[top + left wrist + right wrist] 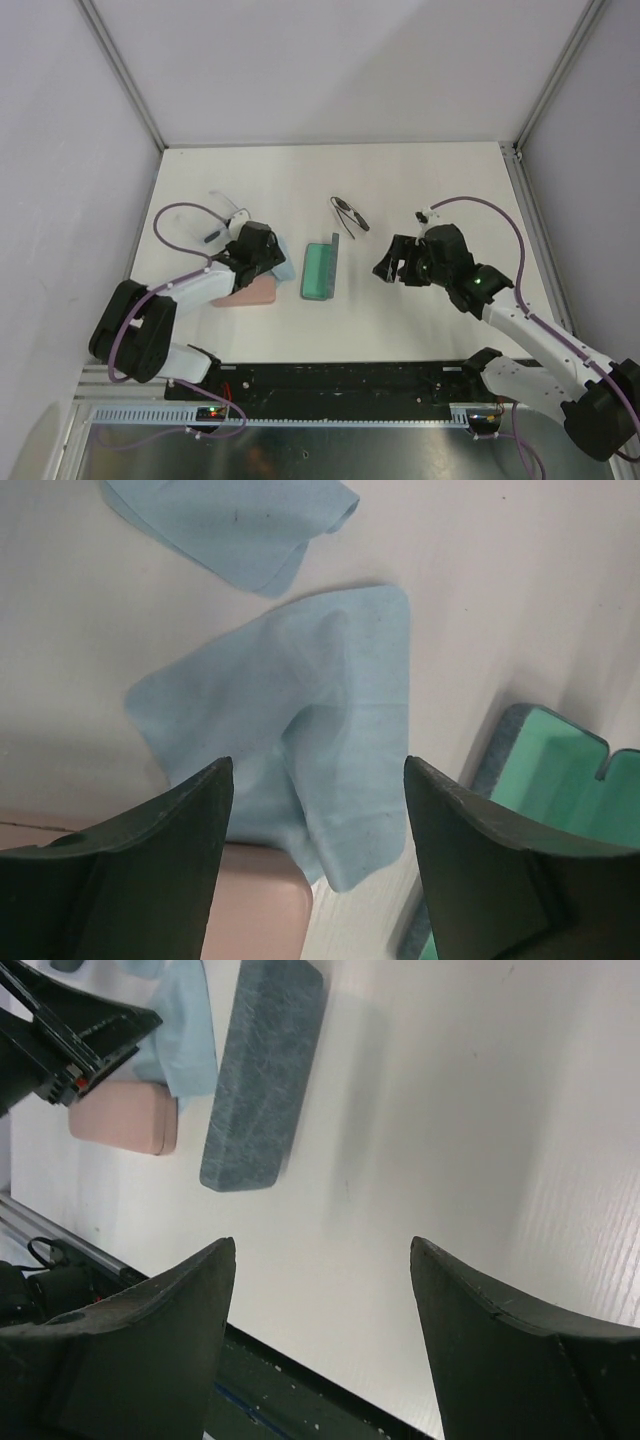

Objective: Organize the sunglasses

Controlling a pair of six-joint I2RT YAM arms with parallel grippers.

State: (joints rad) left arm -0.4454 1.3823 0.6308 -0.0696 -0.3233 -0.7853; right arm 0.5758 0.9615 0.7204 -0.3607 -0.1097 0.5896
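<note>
Nothing is stowed yet: the dark sunglasses (349,214) lie beyond and left of the right end effector (322,1250), the white-framed pair (232,211) just beyond the left end effector (318,780). Both gape empty. The open case (320,271) between them sits unfilled. A cloth (300,720) and pink case (252,292) crowd the left one, while bare counter (420,180) surrounds the right.

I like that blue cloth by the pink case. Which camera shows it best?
Left wrist: the light blue cloth fills the middle, folds clear. The top view shows only a sliver; the right wrist catches one corner strip.
</note>
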